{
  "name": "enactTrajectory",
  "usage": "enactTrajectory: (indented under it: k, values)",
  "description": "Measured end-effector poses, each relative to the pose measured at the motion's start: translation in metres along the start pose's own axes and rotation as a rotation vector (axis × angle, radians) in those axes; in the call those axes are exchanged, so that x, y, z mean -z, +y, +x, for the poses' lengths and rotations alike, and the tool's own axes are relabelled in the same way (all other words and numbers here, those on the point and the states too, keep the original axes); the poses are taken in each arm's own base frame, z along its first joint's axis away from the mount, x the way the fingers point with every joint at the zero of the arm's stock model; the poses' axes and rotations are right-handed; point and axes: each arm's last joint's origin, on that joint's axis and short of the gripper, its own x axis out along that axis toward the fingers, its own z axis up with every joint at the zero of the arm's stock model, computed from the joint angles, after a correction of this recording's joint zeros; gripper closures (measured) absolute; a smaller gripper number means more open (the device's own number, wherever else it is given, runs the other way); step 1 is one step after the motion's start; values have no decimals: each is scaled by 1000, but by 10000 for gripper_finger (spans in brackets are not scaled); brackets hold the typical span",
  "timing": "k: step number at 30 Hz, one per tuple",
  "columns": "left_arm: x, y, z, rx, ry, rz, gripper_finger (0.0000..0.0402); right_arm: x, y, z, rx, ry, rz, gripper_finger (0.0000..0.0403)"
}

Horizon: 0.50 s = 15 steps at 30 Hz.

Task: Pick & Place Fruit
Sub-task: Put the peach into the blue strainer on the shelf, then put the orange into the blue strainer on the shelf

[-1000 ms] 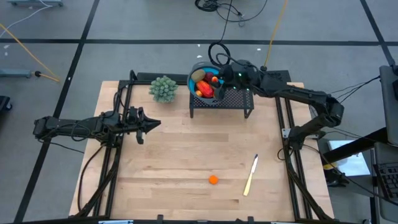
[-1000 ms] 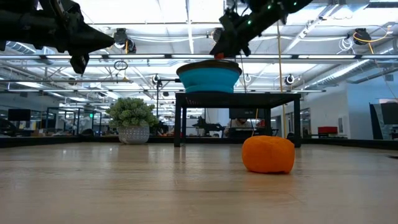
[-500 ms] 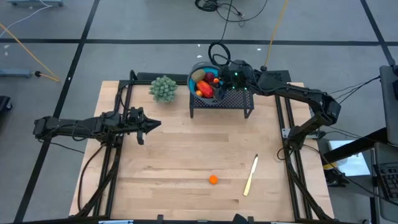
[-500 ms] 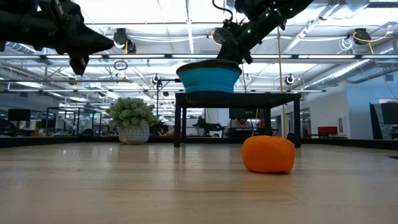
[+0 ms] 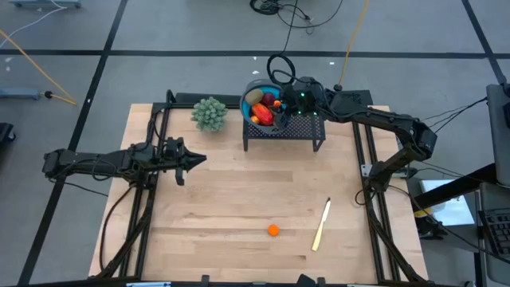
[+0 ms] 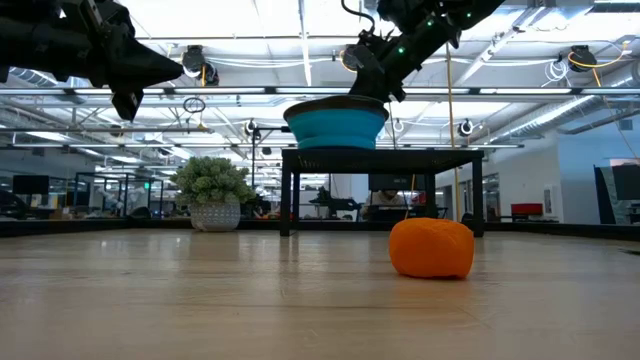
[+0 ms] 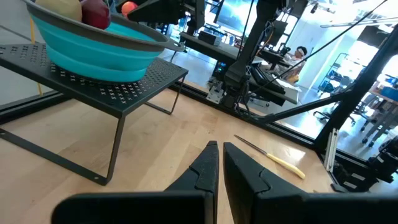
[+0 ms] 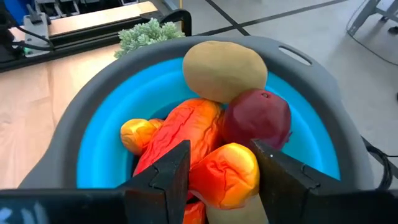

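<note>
A wooden table (image 5: 239, 207) fills the middle of the overhead view. At its upper centre a low black perforated stand (image 5: 285, 131) carries a blue bowl with a grey rim (image 5: 249, 92), and the bowl is piled with toy fruit.

The right gripper (image 8: 219, 167) hangs just over the bowl. Its two fingers (image 8: 168, 171) are partly spread and pinch a red-orange and yellow piece of fruit (image 8: 227, 174) that sits on top of the pile. Pressed close around that piece are a long red-orange fruit (image 8: 180, 134), a dark red round fruit (image 8: 258, 118), an olive-green oval fruit (image 8: 224, 70) towards the far rim, and a small orange-yellow fruit (image 8: 138, 132). These neighbours crowd both fingers inside the bowl.

One small orange fruit (image 5: 273, 230) lies alone on the bare wood in the lower middle of the overhead view, well apart from the stand. Just to its right lies a knife with a pale yellow handle (image 5: 320, 226), set at a slant.

A bushy pale-green plant (image 5: 209, 113) stands to the left of the stand, near the table's upper edge.

The left gripper (image 5: 191, 159) waits at the left of the table, above the wood, its fingers (image 7: 208, 168) pressed together and holding nothing.
</note>
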Motion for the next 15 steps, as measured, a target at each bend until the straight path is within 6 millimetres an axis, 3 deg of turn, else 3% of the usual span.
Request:
enactTrajectory:
  k: [15]
  values:
    - [0, 0, 0, 2, 0, -1, 380, -2, 1, -1, -14, -18, -41, 189]
